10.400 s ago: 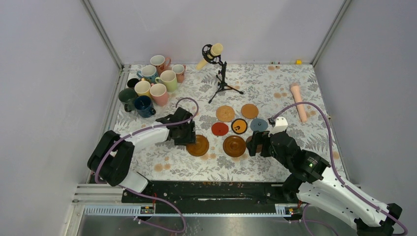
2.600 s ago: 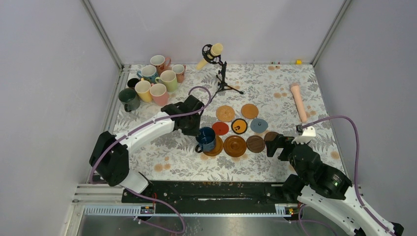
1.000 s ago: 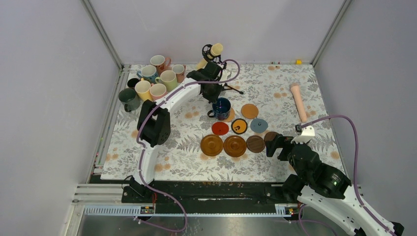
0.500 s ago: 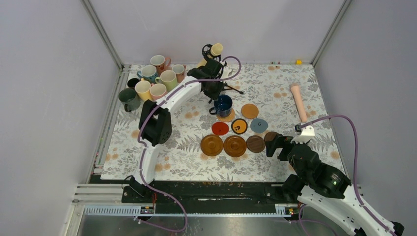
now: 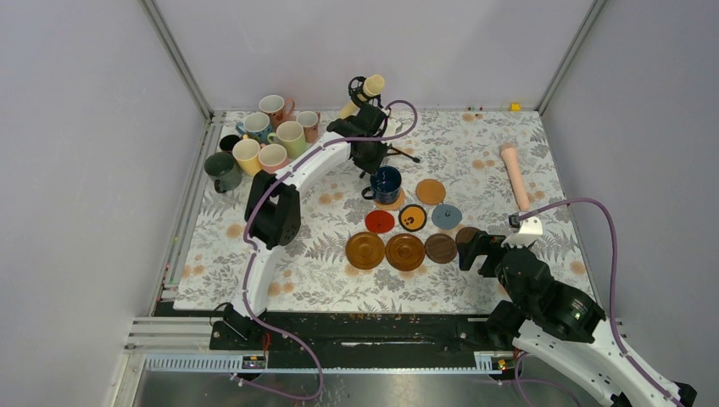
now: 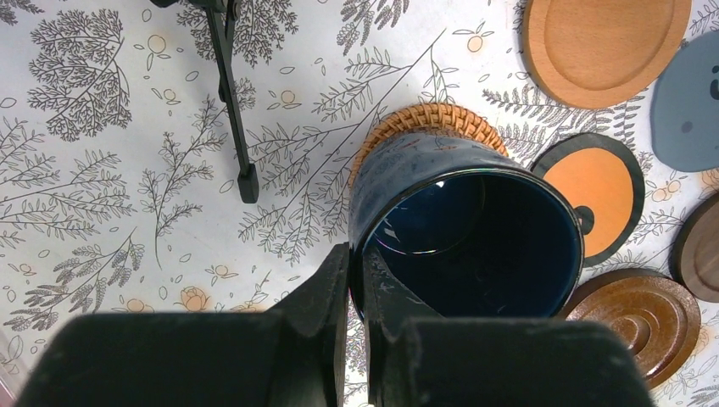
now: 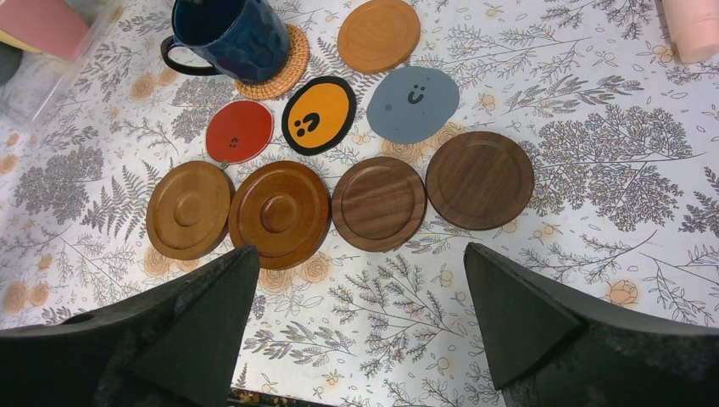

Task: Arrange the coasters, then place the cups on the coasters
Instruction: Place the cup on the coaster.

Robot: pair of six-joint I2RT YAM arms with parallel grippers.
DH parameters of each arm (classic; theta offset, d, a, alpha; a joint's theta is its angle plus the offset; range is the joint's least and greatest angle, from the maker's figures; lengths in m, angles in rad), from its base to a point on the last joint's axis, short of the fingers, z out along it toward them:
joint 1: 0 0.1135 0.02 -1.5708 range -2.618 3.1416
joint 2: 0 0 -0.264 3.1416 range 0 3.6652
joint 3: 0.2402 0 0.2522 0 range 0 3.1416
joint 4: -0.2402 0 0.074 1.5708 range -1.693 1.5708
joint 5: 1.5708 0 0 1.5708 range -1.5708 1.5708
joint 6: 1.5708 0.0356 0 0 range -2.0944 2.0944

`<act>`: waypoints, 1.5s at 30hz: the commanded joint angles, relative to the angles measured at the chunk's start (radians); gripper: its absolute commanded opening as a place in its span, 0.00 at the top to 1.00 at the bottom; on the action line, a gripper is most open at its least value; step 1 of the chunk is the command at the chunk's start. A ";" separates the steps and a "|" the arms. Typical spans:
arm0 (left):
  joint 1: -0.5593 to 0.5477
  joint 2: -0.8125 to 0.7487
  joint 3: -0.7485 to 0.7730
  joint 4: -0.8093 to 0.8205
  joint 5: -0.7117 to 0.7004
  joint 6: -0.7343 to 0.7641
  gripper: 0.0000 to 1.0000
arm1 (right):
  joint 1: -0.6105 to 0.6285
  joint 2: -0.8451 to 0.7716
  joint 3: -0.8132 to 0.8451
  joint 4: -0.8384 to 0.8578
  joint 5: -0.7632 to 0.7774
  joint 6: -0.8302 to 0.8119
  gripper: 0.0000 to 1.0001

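My left gripper is shut on the rim of a navy cup, one finger inside and one outside. The cup sits over the woven tan coaster; whether it rests on it I cannot tell. In the top view the navy cup and left gripper are at mid-table. Red, black-rimmed orange, grey-blue and tan wooden coasters lie around it, with mid-brown and dark discs in a row in front. My right gripper hovers open, near that row. Several other cups cluster back left.
A cream microphone on a black tripod stand is just behind the navy cup, close to my left arm. A pink cylinder lies at the right. Metal frame posts and walls bound the floral mat.
My left arm has carried the navy cup from the back-left cluster to over the woven coaster. The right arm has moved a little up and to the right.
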 commanded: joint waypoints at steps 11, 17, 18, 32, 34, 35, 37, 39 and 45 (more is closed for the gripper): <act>0.000 -0.033 0.065 0.037 0.020 -0.010 0.58 | -0.005 0.006 0.015 0.007 0.031 -0.017 0.01; 0.002 -0.134 0.052 0.037 -0.025 -0.022 0.52 | -0.005 0.008 0.016 0.006 0.028 -0.019 0.01; 0.002 -0.160 0.045 0.039 -0.051 -0.026 0.52 | -0.004 0.006 0.019 0.006 0.027 -0.020 0.01; 0.255 -0.512 -0.292 0.183 -0.391 -0.283 0.48 | -0.004 -0.019 0.014 0.010 0.015 -0.014 0.01; 0.311 -0.504 -0.321 0.179 -0.390 -0.299 0.48 | -0.005 -0.028 0.014 0.011 0.014 -0.013 0.01; 0.332 -0.495 -0.337 0.179 -0.391 -0.301 0.48 | -0.005 -0.033 0.013 0.010 0.013 -0.012 0.01; 0.379 -0.472 -0.348 0.170 -0.401 -0.313 0.50 | -0.003 -0.038 0.012 0.010 0.009 -0.011 0.01; 0.412 -0.449 -0.345 0.158 -0.399 -0.339 0.55 | -0.004 -0.039 0.013 0.010 0.008 -0.012 0.01; 0.470 -0.423 -0.360 0.146 -0.420 -0.426 0.65 | -0.005 -0.036 0.012 0.011 0.006 -0.011 0.01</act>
